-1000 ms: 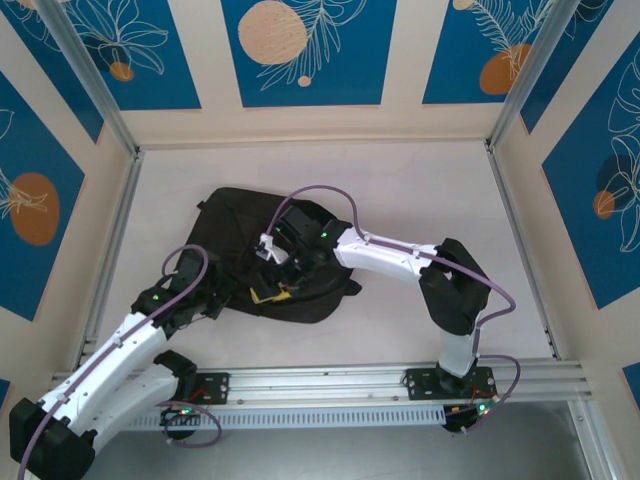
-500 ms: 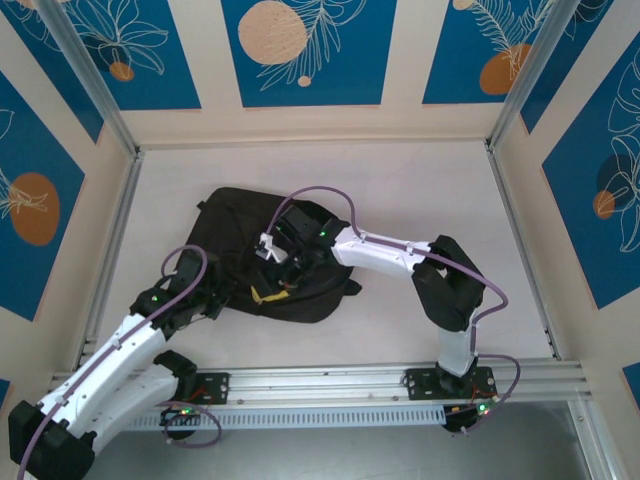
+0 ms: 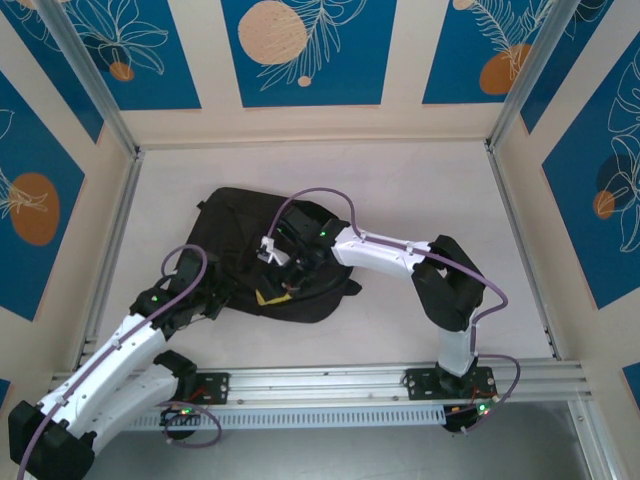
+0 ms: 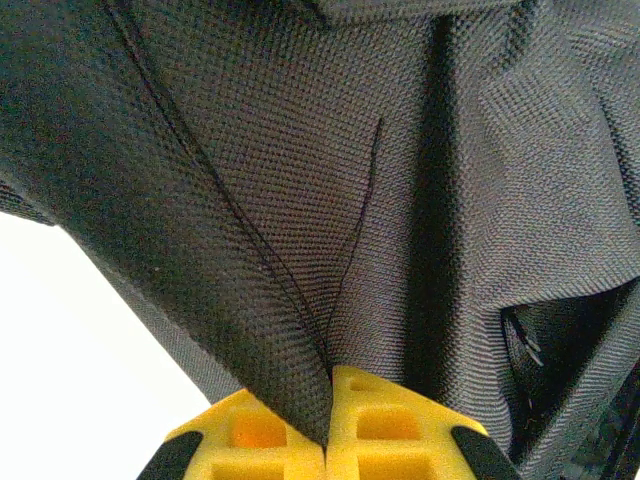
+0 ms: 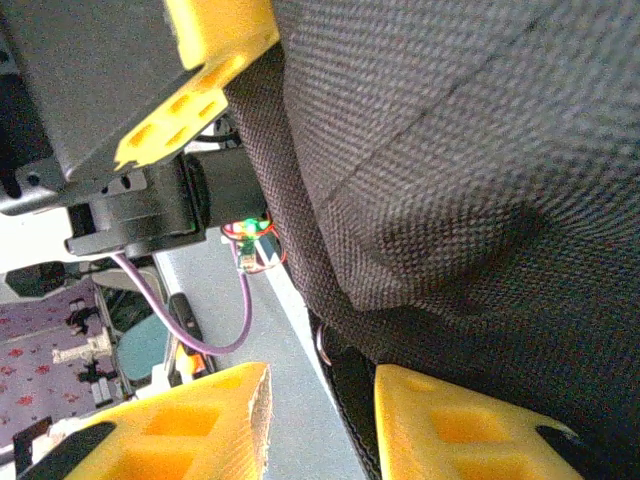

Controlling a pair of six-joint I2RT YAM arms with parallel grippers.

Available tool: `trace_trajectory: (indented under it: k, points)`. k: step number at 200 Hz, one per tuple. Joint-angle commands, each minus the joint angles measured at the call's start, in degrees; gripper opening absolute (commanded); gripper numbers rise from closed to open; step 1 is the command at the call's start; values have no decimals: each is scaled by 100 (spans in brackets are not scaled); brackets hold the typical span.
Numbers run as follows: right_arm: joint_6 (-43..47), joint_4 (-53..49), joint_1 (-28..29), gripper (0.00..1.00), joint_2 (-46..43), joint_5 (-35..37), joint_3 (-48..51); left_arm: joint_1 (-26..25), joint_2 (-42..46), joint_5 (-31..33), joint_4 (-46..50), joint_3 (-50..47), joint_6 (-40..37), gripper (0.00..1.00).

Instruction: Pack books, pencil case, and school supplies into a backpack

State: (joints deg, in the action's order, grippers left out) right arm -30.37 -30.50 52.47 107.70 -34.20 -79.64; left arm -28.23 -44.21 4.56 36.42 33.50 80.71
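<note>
The black backpack [image 3: 235, 225] lies left of centre on the table, creased and slumped. My left gripper [image 3: 228, 288] is at its near left edge, and its yellow fingers [image 4: 390, 430] are shut on a fold of the backpack's fabric [image 4: 300, 200]. My right gripper [image 3: 272, 290] reaches over the backpack's near side. Its jaws are open with a narrow gap [image 5: 322, 420], and a backpack edge [image 5: 480, 150] with a small metal ring [image 5: 322, 340] sits between them, close to the right finger [image 5: 450, 430]. The books, pencil case and school supplies are out of view.
Pale table [image 3: 420, 190] stretches right of and behind the backpack. Patterned blue walls and metal posts [image 3: 110, 110] enclose it. An aluminium rail [image 3: 330, 380] runs along the near edge. The left gripper's body [image 5: 130, 100] is close to my right fingers.
The right gripper's jaws have narrowed around the backpack's edge. Its arm shifted slightly left. The left gripper has stayed shut on the fabric.
</note>
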Motion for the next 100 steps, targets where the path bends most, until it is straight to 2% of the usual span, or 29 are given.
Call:
trace_trajectory:
  k: [1, 45, 67, 82, 91, 100]
  points:
    - [244, -403, 31, 34, 29, -411, 31, 54, 114, -33, -110, 230, -105, 0]
    - [343, -543, 44, 19, 45, -324, -79, 59, 95, -26, -103, 228, -133, 0]
    - [391, -595, 30, 17, 64, -290, -90, 54, 116, 10, -74, 229, -155, 0]
    - [398, -606, 33, 9, 76, -296, -95, 54, 124, 10, -73, 219, -165, 0]
    - [400, -606, 34, 10, 76, -331, -89, 56, 128, 19, -75, 223, -173, 0]
    - [405, -606, 35, 18, 83, -376, -97, 54, 119, 17, -78, 219, -188, 0]
